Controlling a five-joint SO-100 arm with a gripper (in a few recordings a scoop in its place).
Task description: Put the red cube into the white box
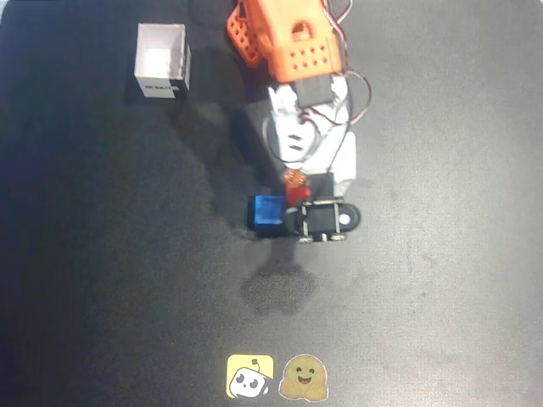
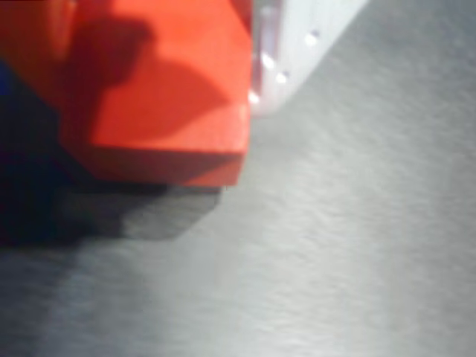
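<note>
Overhead view — cube (image 1: 298, 192) right of another cube (image 1: 268, 213), touching.

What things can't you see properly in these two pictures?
- Red cube: overhead view, mostly covered by the arm.
- Gripper: overhead view, fingertips hidden under the arm's body; open or shut unclear.
- White box label: overhead view, text too small.
- Red cube: wrist view, blurred, cut off by the top edge.

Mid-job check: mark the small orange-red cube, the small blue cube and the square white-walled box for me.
Small orange-red cube (image 2: 167, 97): wrist view, on its shaded near face.
Small blue cube (image 1: 269, 212): overhead view, on its top face.
Square white-walled box (image 1: 159, 86): overhead view, on its labelled outer wall.
</note>
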